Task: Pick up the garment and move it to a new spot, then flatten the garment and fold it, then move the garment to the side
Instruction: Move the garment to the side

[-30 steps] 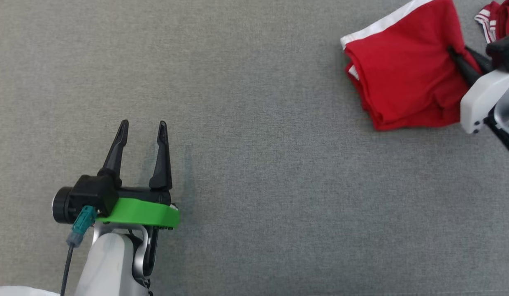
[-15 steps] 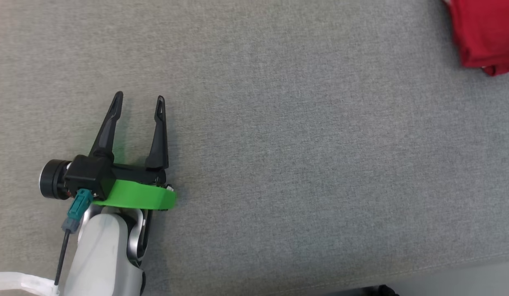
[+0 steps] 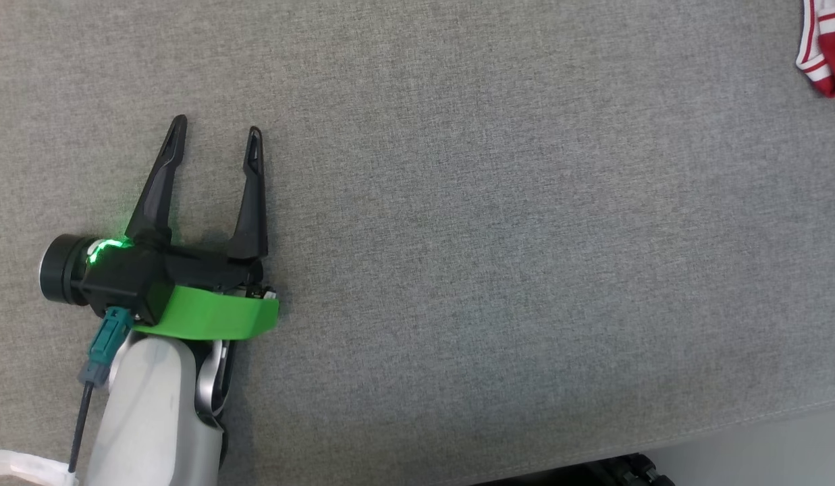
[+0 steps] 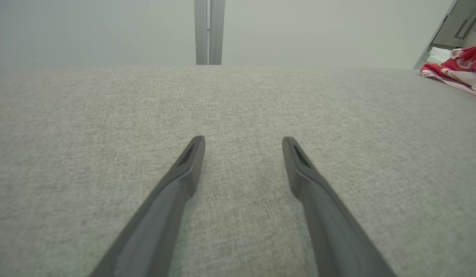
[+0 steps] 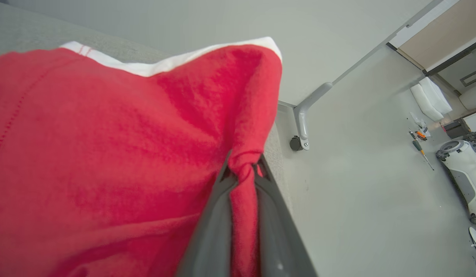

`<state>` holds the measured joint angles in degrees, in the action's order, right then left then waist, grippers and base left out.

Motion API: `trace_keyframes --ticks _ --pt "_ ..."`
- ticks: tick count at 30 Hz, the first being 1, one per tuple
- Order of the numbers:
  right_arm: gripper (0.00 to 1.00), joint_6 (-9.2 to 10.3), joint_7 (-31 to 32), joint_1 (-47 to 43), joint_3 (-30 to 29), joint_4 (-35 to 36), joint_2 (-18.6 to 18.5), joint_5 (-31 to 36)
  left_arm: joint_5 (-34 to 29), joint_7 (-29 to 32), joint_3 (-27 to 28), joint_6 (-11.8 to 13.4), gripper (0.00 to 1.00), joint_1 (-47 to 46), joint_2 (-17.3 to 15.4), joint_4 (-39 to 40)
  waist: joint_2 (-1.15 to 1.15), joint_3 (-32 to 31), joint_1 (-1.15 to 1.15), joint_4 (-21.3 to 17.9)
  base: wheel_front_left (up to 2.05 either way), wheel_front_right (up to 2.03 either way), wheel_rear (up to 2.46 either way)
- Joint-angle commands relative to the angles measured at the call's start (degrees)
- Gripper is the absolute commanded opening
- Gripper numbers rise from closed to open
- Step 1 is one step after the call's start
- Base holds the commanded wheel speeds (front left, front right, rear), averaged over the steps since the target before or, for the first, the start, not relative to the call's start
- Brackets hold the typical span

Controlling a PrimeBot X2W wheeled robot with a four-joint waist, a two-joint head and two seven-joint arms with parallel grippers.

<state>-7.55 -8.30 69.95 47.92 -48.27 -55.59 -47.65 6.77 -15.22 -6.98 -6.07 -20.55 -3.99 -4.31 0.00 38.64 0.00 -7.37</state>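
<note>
1. Head view: left gripper (image 3: 217,125) spread, empty, above the grey table (image 3: 525,270).
2. Left wrist view: its fingers (image 4: 176,192) stand wide apart, nothing between.
3. Right wrist view: right gripper (image 5: 243,167) pinches the red garment (image 5: 107,154) at the table's edge; likely the sideways move, next needing a flat set-down and release.

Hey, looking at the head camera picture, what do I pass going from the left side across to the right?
Left gripper, jaws open, low over the grey fabric surface → a long bare stretch of that surface → red and white striped cloth, cut off by the top right edge.
</note>
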Motion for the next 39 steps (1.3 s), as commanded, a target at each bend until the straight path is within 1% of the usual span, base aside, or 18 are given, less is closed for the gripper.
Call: trace_keyframes --ticks 1,2,3,7,10,15,19,24,29,39 --pt "0.28 0.14 -1.04 1.49 0.21 -1.67 0.52 0.61 -0.37 0.18 0.03 -0.18 1.00 -1.18 -0.20 -1.78 0.00 0.41 0.00 0.31 0.00 0.00 0.00" --pt "0.78 0.14 -1.30 1.68 0.56 -2.49 0.93 0.91 -0.39 0.19 -0.01 -0.18 1.00 -1.21 -0.18 -1.72 0.00 0.44 0.00 0.45 0.00 0.00 0.00" --pt "1.00 0.14 -1.63 2.09 1.02 -3.73 1.25 1.52 -0.41 0.20 -0.02 -0.18 1.00 -1.17 -0.16 -1.68 0.00 0.43 0.00 0.59 0.00 0.00 0.00" --pt "1.00 0.14 -4.53 4.16 1.51 -7.24 2.33 3.92 -0.10 0.20 0.24 -0.02 1.00 -0.55 -0.07 -1.62 0.00 -0.33 0.00 1.02 0.00 0.00 0.00" --pt "1.00 0.14 -5.74 4.95 2.43 -7.92 3.64 5.18 0.22 0.19 0.50 0.02 1.00 0.25 -0.02 -1.73 0.00 -1.63 0.00 1.03 0.00 0.00 0.00" --pt "1.00 0.14 -6.77 5.46 3.18 -6.80 5.38 6.95 1.23 0.15 0.92 -0.01 1.00 1.61 0.25 -2.16 0.00 -6.00 0.00 1.44 0.00 0.00 0.00" --pt "1.00 0.14 -6.87 4.60 2.08 -3.66 6.55 8.04 2.25 0.10 1.44 0.21 1.00 2.84 0.56 -2.56 0.00 -9.98 0.00 2.20 0.00 0.00 0.00" --pt "1.00 0.14 -6.86 -0.20 -2.57 1.51 8.60 10.10 3.06 0.11 2.76 0.48 1.00 5.60 0.78 -3.20 0.00 -15.28 0.00 3.23 0.00 0.00 0.00" --pt "1.00 0.14 -6.87 -7.83 -9.76 6.67 12.03 12.57 3.77 0.10 4.43 0.60 1.00 8.71 0.90 -3.53 0.00 -20.19 0.00 3.86 0.00 0.00 0.00" --pt "1.00 0.13 -6.87 -28.44 -24.80 17.47 22.39 19.92 4.43 0.10 6.75 0.22 1.00 14.50 1.00 -4.50 0.00 -28.03 0.00 3.84 0.00 0.00 0.00"
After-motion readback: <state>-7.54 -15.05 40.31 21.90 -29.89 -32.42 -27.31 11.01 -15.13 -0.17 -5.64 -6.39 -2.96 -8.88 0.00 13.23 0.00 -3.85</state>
